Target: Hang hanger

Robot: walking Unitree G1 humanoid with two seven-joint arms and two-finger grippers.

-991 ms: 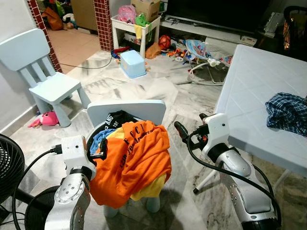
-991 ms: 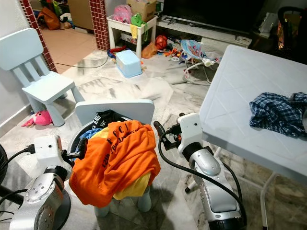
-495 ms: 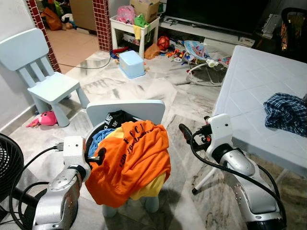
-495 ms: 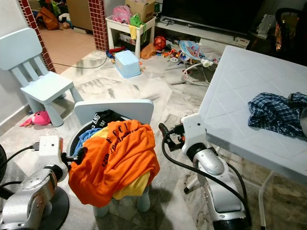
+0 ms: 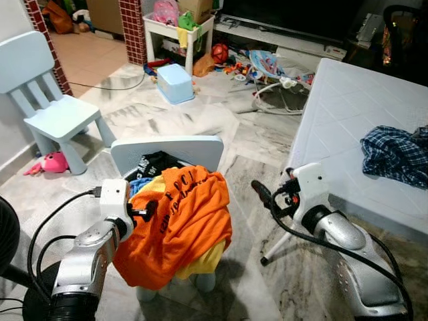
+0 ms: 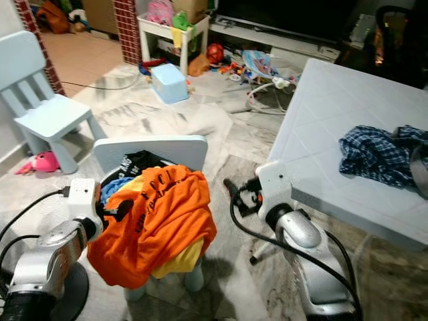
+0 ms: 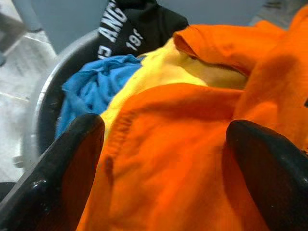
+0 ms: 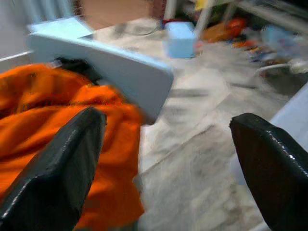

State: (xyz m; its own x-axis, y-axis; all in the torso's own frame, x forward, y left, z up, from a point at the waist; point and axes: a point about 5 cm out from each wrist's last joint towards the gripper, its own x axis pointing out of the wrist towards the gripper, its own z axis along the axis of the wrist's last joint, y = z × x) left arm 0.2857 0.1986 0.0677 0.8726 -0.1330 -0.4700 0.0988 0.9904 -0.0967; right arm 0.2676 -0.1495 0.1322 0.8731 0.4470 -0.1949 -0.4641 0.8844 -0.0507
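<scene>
Reaching my left fingers [image 7: 163, 159], spread wide, against the orange shirt [image 5: 184, 221] heaped on the small near chair [image 5: 167, 150]; my right fingers [image 5: 262, 194], also spread, hover right of it. No hanger visible.

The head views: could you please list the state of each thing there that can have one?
Left tool: open, at the orange shirt's edge.
Right tool: open, in the air beside the chair.
Orange shirt: draped over the laundry pile.
Small chair: upright, loaded with clothes.
Plaid cloth: crumpled on the white table.
</scene>
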